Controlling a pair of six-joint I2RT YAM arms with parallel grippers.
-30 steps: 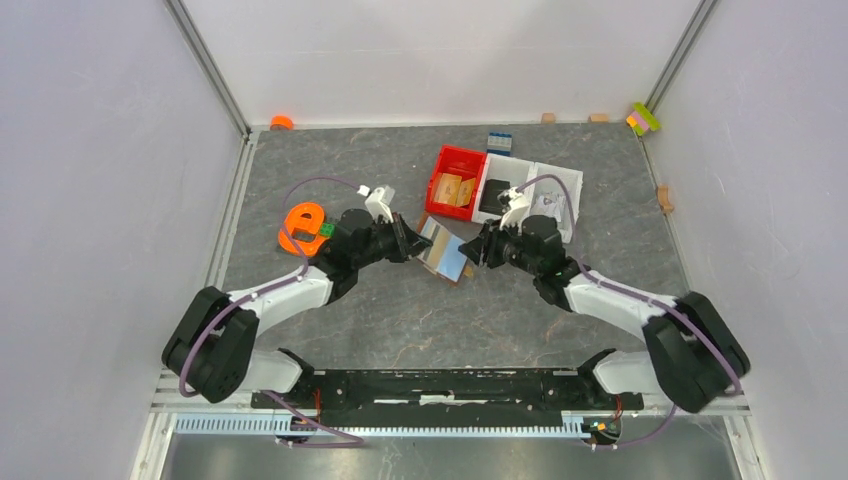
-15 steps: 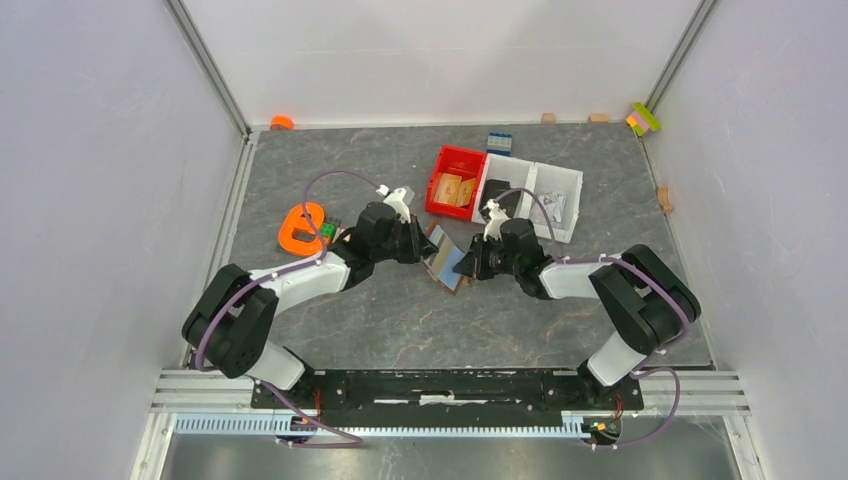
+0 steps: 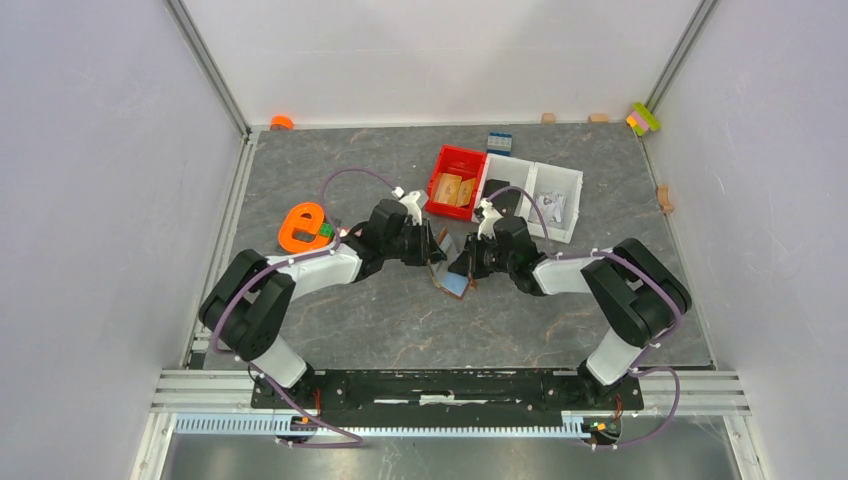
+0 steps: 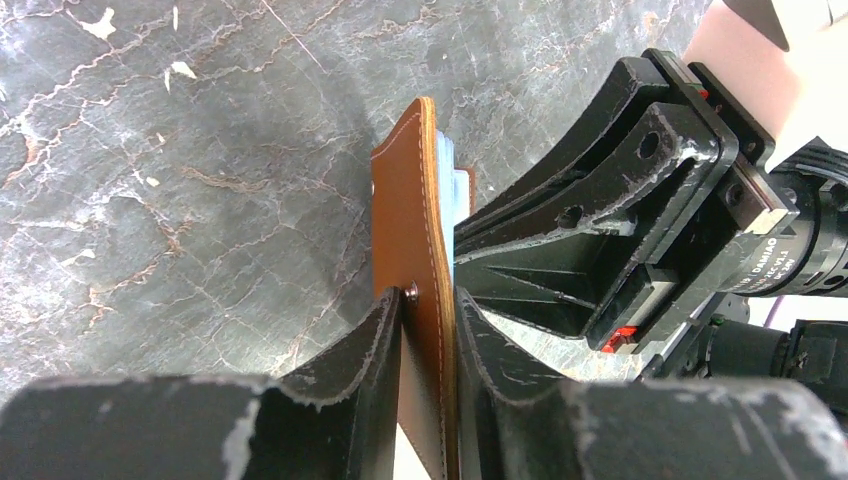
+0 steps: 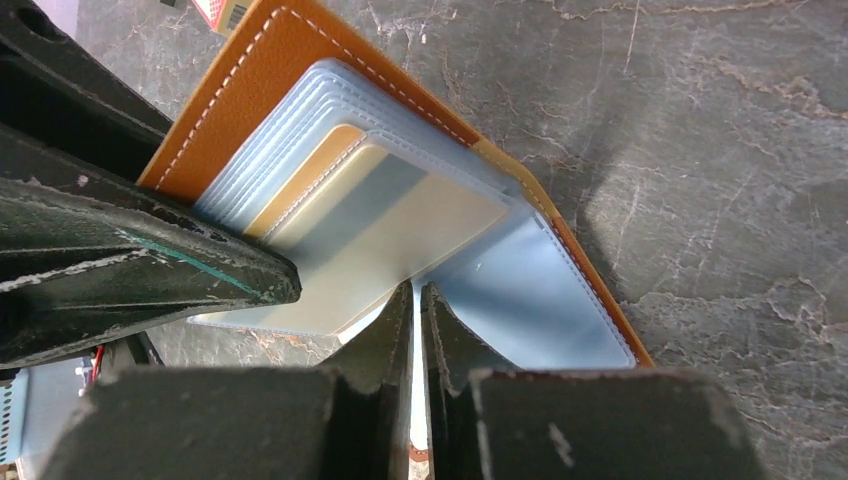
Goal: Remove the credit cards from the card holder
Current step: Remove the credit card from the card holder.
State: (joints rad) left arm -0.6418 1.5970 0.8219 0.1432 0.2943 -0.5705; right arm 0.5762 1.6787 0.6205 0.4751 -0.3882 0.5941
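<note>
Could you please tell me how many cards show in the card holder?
2: a tan card tucked behind, a silvery card in front; others may be hidden.

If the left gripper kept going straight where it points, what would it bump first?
Probably the right gripper, which pinches the pale card: it sits right ahead, past the card holder the left gripper clamps. Depth is unclear.
</note>
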